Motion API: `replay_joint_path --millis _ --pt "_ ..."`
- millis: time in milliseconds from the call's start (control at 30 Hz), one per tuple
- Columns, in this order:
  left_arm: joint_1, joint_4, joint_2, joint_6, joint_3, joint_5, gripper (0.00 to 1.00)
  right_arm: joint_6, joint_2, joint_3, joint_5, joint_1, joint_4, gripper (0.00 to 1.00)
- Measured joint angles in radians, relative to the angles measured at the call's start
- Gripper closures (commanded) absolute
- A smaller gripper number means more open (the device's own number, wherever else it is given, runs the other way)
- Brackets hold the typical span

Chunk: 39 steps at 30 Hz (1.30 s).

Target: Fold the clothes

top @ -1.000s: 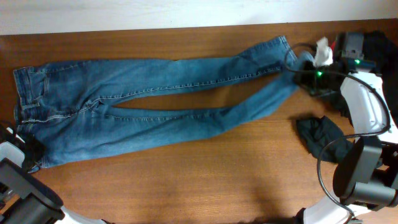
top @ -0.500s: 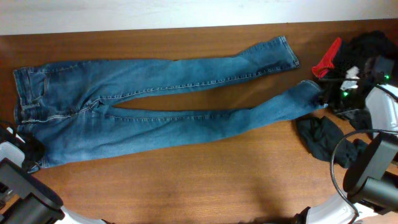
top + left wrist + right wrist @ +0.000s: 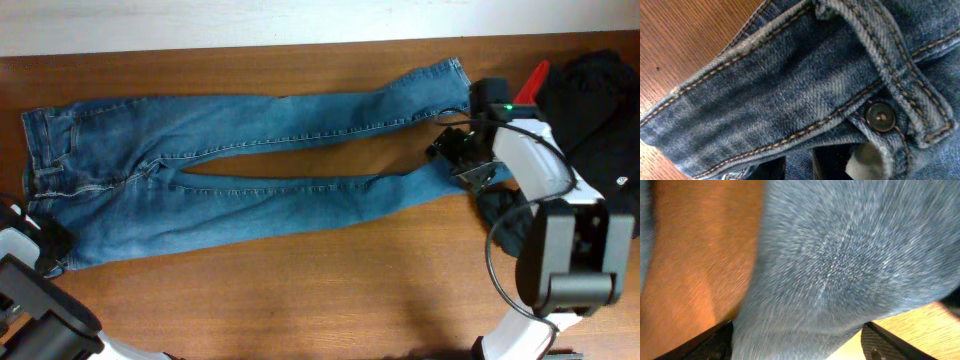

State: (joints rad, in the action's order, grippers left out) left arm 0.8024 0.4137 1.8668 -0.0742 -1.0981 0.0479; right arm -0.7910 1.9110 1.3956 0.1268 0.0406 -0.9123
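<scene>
Jeans (image 3: 250,165) lie flat along the table (image 3: 300,290), waist at the left edge; left gripper (image 3: 48,245) pinches the waistband, likely anchoring it; right gripper (image 3: 458,150) spread wide over one leg's hem, gripping nothing

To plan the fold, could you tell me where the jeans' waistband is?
Overhead, the jeans' waistband lies at the table's left end, just beyond the left arm.

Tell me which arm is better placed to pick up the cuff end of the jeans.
Right, most likely. The right gripper hangs over the nearer leg of the jeans near its cuff, fingers spread either side of the denim. The left gripper is at the waistband end.
</scene>
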Motion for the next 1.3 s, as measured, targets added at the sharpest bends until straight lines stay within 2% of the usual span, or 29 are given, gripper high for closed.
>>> replay_joint_path --millis 33,100,133,200,233,300,333,433,467,500,567,600,633,700,833,933,1067,1200,1300 --pt "0.0 0.0 0.0 0.0 0.0 0.0 0.81 -0.036 0.019 0.0 -0.006 -0.006 0.0 0.44" --pt "0.0 0.0 0.0 0.0 0.0 -0.004 0.81 -0.094 0.064 0.0 -0.002 -0.011 0.003 0.91" --pt "0.0 0.0 0.0 0.0 0.0 -0.007 0.81 -0.105 0.079 0.0 0.002 -0.011 0.006 0.96" --pt "0.0 0.0 0.0 0.0 0.0 -0.013 0.81 -0.121 0.105 -0.002 0.014 -0.011 0.036 0.96" --pt "0.0 0.0 0.0 0.0 0.0 -0.015 0.81 -0.109 0.111 -0.008 0.037 -0.011 0.104 0.96" --pt "0.0 0.0 0.0 0.0 0.0 -0.017 0.81 -0.028 0.111 -0.016 0.126 -0.008 0.269 0.96" --pt "0.0 -0.001 0.0 0.0 0.0 -0.018 0.81 0.05 0.109 -0.014 0.233 -0.006 0.41 0.96" --pt "0.0 0.0 0.0 0.0 0.0 -0.022 0.81 0.179 0.085 0.005 0.437 -0.005 0.559 0.96" --pt "0.0 0.0 0.0 0.0 0.0 -0.022 0.81 0.228 0.053 0.017 0.499 -0.006 0.566 0.95" --pt "0.0 0.0 0.0 0.0 0.0 -0.022 0.81 0.26 0.018 0.026 0.523 -0.009 0.551 0.88" --pt "0.0 0.0 0.0 0.0 0.0 -0.022 0.81 0.3 -0.035 0.048 0.503 -0.008 0.435 0.82" --pt "0.0 0.0 0.0 0.002 0.0 -0.022 0.8 0.312 -0.06 0.054 0.47 -0.004 0.354 0.61" --pt "0.0 0.0 0.0 0.003 0.0 -0.023 0.81 0.323 -0.08 0.057 0.406 0.004 0.26 0.33" --pt "0.0 0.0 0.0 0.003 0.0 -0.023 0.8 0.337 -0.078 0.051 0.224 0.023 0.121 0.22" --pt "0.0 -0.001 0.0 0.003 0.0 -0.025 0.8 0.356 -0.058 0.006 -0.054 0.06 0.044 0.18" --pt "0.0 -0.003 0.001 0.003 0.0 -0.026 0.8 0.369 -0.055 0.0 -0.122 0.097 0.042 0.18" --pt "0.0 -0.003 0.001 0.003 0.0 -0.026 0.8 0.493 -0.055 0.0 0.023 0.119 0.081 0.22" --pt "0.0 -0.003 0.001 0.003 0.0 -0.026 0.8 0.613 -0.055 0.0 0.199 0.045 0.14 0.21" --pt "0.0 -0.002 0.001 0.003 0.0 -0.026 0.8 0.583 -0.055 0.0 0.189 -0.036 0.165 0.21"
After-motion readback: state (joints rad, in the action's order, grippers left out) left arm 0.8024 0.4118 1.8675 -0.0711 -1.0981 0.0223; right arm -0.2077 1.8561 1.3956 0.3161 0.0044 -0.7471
